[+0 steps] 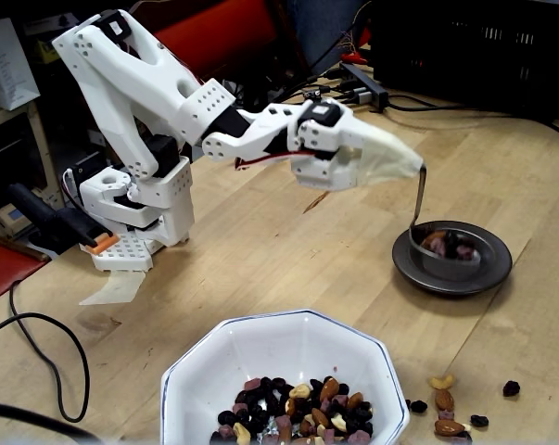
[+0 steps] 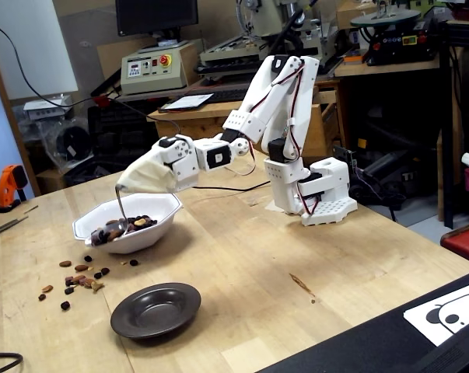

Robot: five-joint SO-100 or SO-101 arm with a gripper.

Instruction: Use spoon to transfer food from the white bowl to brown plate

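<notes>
My gripper (image 1: 412, 168) is wrapped in beige tape that hides its fingers. The silver spoon (image 1: 418, 204) hangs from its tip, handle up. In a fixed view the spoon's bowl carries food (image 1: 446, 244) and hovers just short of the brown plate (image 1: 451, 282). In the other fixed view the gripper (image 2: 126, 187) and spoon (image 2: 120, 208) show in front of the white bowl (image 2: 166, 214), above and behind the brown plate (image 2: 156, 311). The white bowl (image 1: 260, 326) holds more food (image 1: 298, 406) at the front.
Spilled nuts and raisins (image 1: 444, 402) lie on the wooden table between bowl and plate, also seen as spilled nuts (image 2: 78, 277). The arm's base (image 1: 135, 211) stands at the left. A black cable (image 1: 38, 320) loops near the front left. A power strip (image 1: 364, 83) lies at the back.
</notes>
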